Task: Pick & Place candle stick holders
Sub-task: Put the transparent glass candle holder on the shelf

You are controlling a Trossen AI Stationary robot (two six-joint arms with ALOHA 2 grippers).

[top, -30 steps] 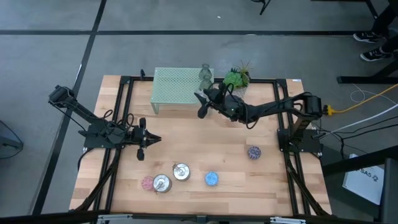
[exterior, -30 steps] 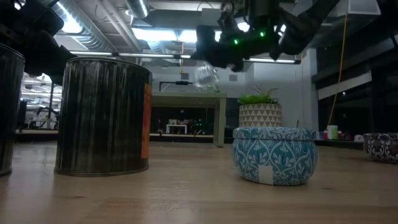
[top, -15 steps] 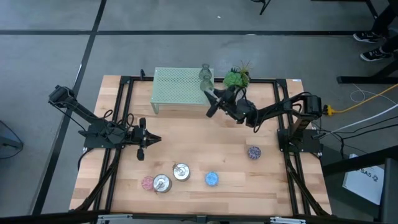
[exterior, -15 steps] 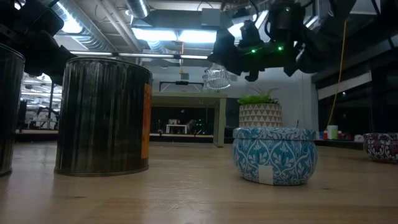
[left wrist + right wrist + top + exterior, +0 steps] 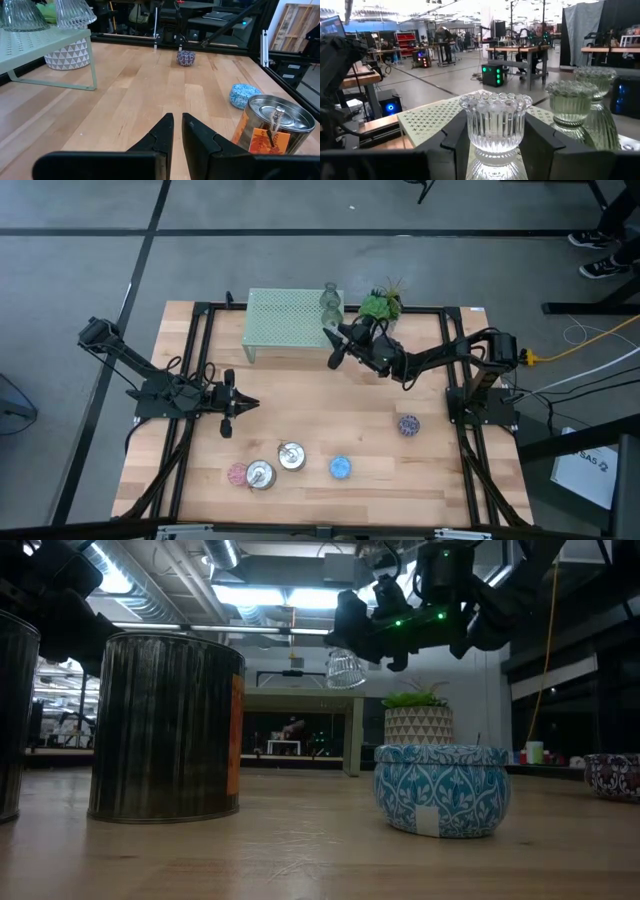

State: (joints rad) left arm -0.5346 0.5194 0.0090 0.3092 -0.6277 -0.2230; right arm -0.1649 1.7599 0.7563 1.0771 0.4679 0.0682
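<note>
Ahead, olive-green glass holders (image 5: pixel 571 102), mesh stand (image 5: pixel 432 120), plant (image 5: pixel 380 305) beside.

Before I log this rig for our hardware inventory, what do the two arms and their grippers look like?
Both arms are dark, slim and jointed, mounted on black frames at the table's sides, with black cables looped around the bases. The left gripper has two flat, tapering black fingers. The right gripper has broad, blocky dark fingers. In the low view, small green lights glow on the right arm's wrist.
</note>
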